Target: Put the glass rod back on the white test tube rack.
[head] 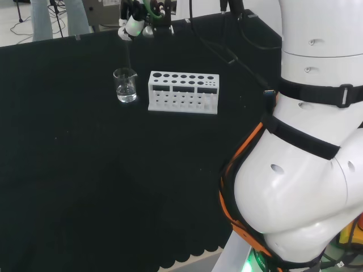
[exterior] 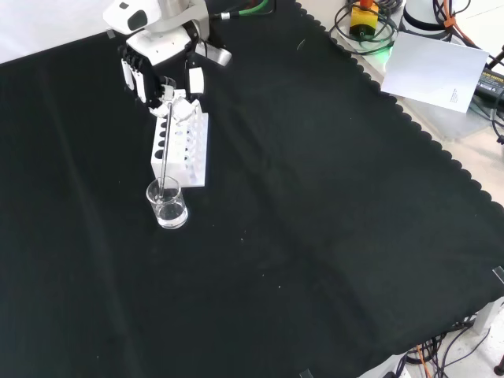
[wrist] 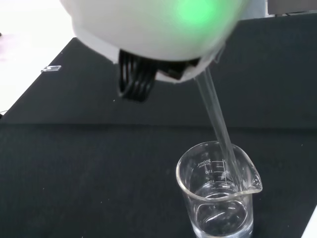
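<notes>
**Rod's in the beaker, not in the rack**

So here's what we've got. The black and white robot hand [exterior: 161, 59] hangs above the far end of the rack in the front view, fingers curled around the top of the thin clear glass rod [exterior: 164, 150]. In the head view we can spot the robot hand [head: 139, 20] at the top, over the beaker. The rod slants down from the grip, and its lower end sits inside the small clear glass beaker [exterior: 167, 203]. The wrist view shows it best: the rod [wrist: 218, 119] crosses the rim of the beaker [wrist: 218, 193], which holds some clear liquid at the bottom.

The white plastic test tube rack [head: 183, 92] stands just beside the beaker [head: 125, 85], to its right in the head view, all holes looking empty to us. Everything sits on the bench's black cloth [exterior: 315, 236].
</notes>
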Robot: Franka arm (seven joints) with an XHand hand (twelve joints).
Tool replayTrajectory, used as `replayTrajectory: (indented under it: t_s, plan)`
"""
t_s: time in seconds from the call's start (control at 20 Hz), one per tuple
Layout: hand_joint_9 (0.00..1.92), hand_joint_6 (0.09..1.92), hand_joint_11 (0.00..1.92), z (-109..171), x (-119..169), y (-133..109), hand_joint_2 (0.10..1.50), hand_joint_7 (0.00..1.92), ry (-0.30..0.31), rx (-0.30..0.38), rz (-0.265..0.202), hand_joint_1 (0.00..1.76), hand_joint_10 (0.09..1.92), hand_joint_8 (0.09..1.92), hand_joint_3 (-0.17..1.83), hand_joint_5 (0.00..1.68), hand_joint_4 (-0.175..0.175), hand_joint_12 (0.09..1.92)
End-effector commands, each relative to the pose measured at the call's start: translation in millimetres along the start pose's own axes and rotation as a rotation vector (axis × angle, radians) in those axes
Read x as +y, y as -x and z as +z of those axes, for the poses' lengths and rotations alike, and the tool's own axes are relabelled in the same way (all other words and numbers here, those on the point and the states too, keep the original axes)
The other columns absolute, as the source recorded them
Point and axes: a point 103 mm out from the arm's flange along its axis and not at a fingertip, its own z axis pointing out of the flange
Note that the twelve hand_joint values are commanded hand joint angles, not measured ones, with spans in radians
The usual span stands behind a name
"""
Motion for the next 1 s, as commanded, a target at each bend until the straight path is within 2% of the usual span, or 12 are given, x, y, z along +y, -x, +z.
replayTrajectory:
  t_s: [0.05,0.4,0.65,1.0]
  plan:
    - [1.92,0.60,1.37,-2.3,-3.5,2.9,0.44,1.70,0.007,-0.008,-0.003,1.23,0.62,0.84,0.97,1.40,-0.175,0.69]
    - [1.92,0.60,1.37,-10.6,-11.7,14.8,0.44,1.69,0.031,0.026,0.010,1.23,0.62,0.84,0.97,1.40,-0.175,0.69]
    - [1.92,0.60,1.37,-16.1,-13.1,14.9,0.44,1.69,0.033,0.012,0.029,1.23,0.62,0.84,0.97,1.40,-0.175,0.69]
    - [1.92,0.60,1.37,-55.9,-28.3,10.6,0.44,1.69,0.089,0.023,0.042,1.23,0.62,0.84,0.97,1.40,-0.175,0.69]
